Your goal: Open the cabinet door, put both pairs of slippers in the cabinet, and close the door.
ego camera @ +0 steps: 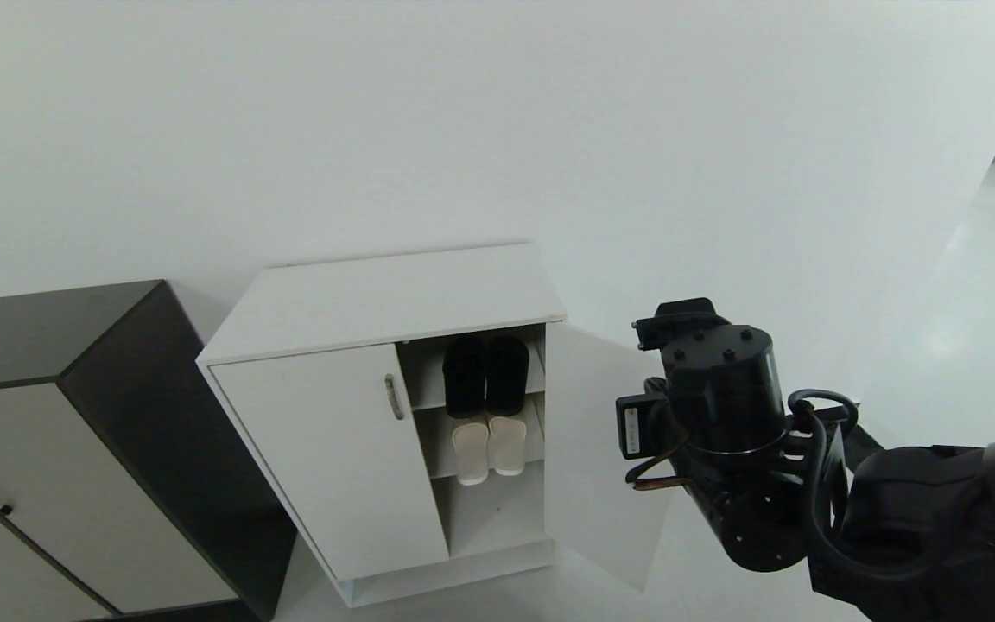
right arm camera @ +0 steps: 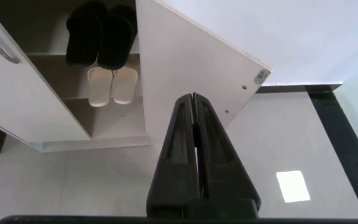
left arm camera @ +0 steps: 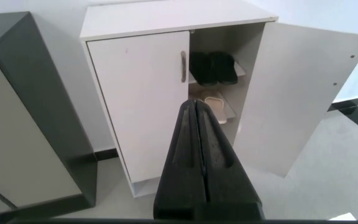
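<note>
The right gripper [right arm camera: 195, 101] has its two black fingers pressed flat together with nothing between them. Its tips lie over the near edge of the open right door [right arm camera: 185, 62] of the cabinet. The wrist view does not settle whether they touch the panel. In the head view the fingers are hidden behind the arm's own wrist, which sits just right of that door.

The left gripper [left arm camera: 195, 107] is likewise closed on nothing. It hangs in front of the cabinet [ego camera: 385, 294], and in its wrist view its tips cover part of the lower pair of slippers.

The white cabinet stands against the far wall. Its left door [ego camera: 333, 449] is shut, with a curved handle [ego camera: 394, 396] at its right edge, and it hides the left half of the inside. The right door is swung wide toward the near right.

Inside, the black slippers [ego camera: 486, 374] sit side by side on the top shelf, their far ends lost in shadow. The white slippers [ego camera: 489, 447] sit on the shelf directly below.

A dark cabinet [ego camera: 74, 389] stands just left, cut off by the picture's edge.
</note>
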